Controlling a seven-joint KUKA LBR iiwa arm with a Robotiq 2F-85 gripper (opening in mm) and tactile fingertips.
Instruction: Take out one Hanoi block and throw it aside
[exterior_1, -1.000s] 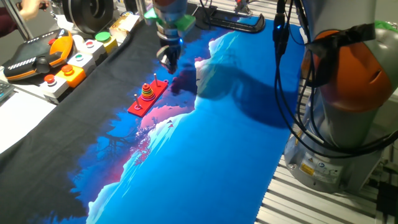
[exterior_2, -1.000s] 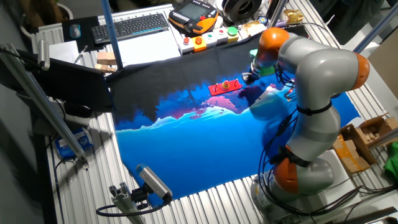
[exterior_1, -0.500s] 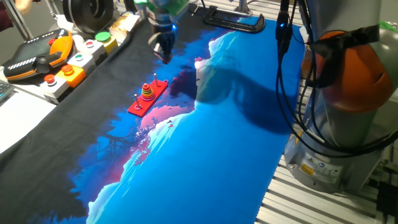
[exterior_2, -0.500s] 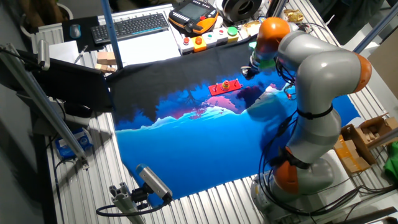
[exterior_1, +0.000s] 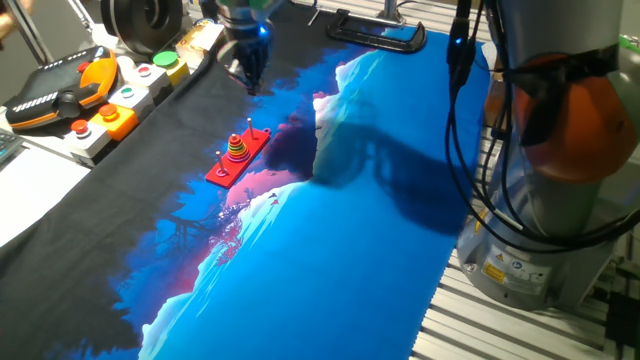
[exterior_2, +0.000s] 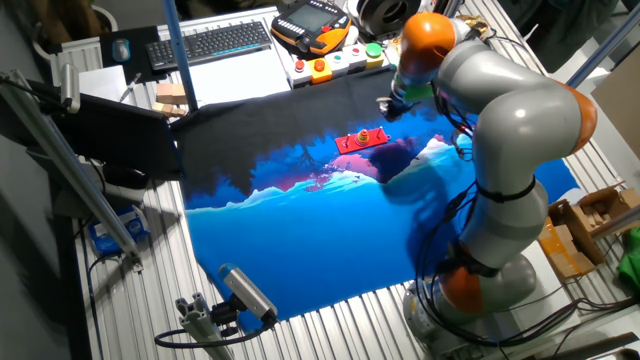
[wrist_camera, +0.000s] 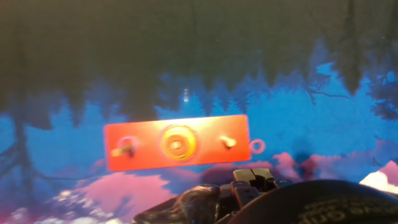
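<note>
The Hanoi set is a red base (exterior_1: 238, 158) with three pegs, lying on the cloth at the black and blue border. A stack of coloured blocks (exterior_1: 237, 147) sits on its middle peg. It also shows in the other fixed view (exterior_2: 360, 139) and in the hand view (wrist_camera: 176, 143), where the stack (wrist_camera: 177, 142) is seen from above. A small pale ring (wrist_camera: 257, 146) lies just off the base's end. My gripper (exterior_1: 250, 75) hangs above the black cloth, beyond the base and apart from it. Its fingers (wrist_camera: 252, 177) look shut with nothing visible between them.
A control box with coloured buttons (exterior_1: 110, 105) and an orange pendant (exterior_1: 55, 95) stand at the table's left edge. A keyboard (exterior_2: 215, 42) and wooden blocks (exterior_2: 170, 97) lie beyond the cloth. The arm's base (exterior_1: 560, 150) stands at the right.
My gripper has moved up and away from the red base, toward the far left over the black cloth. The base and its stack have not moved.
</note>
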